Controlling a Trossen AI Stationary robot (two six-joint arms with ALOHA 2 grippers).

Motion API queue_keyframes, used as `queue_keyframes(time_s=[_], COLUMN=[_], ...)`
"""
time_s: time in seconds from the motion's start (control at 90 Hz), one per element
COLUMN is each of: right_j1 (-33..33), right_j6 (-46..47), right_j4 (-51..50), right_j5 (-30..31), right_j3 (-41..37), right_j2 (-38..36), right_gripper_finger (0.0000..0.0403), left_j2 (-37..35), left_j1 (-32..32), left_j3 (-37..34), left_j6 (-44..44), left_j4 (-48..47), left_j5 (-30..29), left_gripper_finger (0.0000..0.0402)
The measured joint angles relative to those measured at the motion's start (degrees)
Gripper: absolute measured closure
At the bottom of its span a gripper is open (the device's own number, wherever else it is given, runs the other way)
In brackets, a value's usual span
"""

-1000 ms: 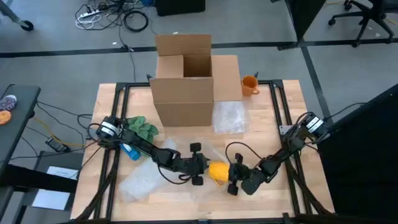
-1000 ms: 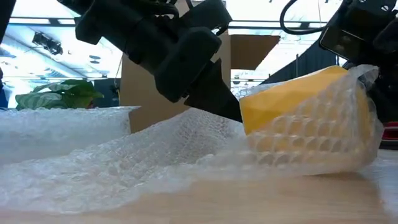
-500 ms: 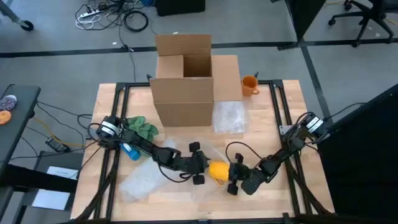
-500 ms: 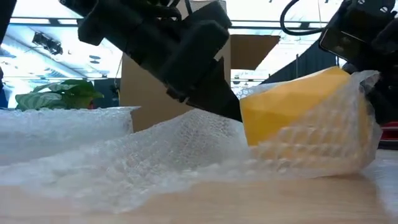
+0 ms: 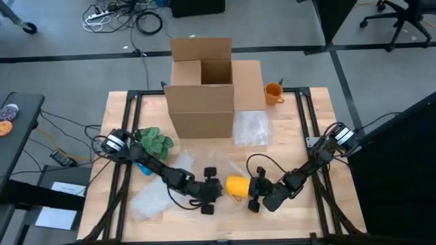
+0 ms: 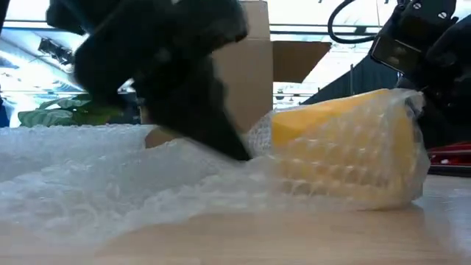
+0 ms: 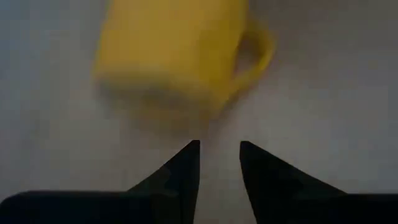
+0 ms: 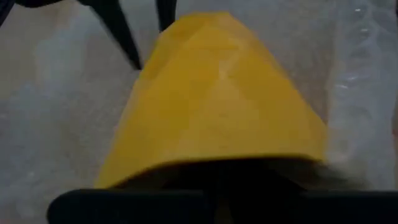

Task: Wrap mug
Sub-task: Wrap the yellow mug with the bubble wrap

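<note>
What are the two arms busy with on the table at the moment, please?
They are wrapping a yellow mug in bubble wrap. The mug lies on its side on the sheet. The right gripper is at the mug's end, while the left gripper, fingers slightly apart, is beside it at the wrap.

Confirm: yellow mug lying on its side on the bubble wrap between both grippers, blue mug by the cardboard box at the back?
Not quite. The mug by the cardboard box is orange, not blue; the high view shows it. The rest holds: the yellow mug lies on its side on the bubble wrap, between the left gripper and the right gripper.
</note>
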Motion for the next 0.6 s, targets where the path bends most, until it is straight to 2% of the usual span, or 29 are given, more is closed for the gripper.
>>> queue_keyframes(time_s=[0.133,0.389,0.6], right_j1=[-0.4,-1.3,-0.8], right_j6=[-3.4,-3.9,0.1], right_j4=[2.8,2.8,-0.5], right_j5=[-5.2,-9.1,-15.4], right_j3=[0.0,0.0,0.0], right_j2=[0.0,-0.1,-3.2], right_gripper_finger=[0.0403,0.0403,0.0403], left_j2=[2.6,3.7,3.7], left_j1=[0.3,1.2,1.1], left_j3=[-0.1,-0.1,-0.1], left_j6=[4.1,4.0,2.9], left_j4=[6.4,6.8,6.7], left_j5=[0.4,1.2,1.9], left_gripper_finger=[0.0302,0.0302,0.0302])
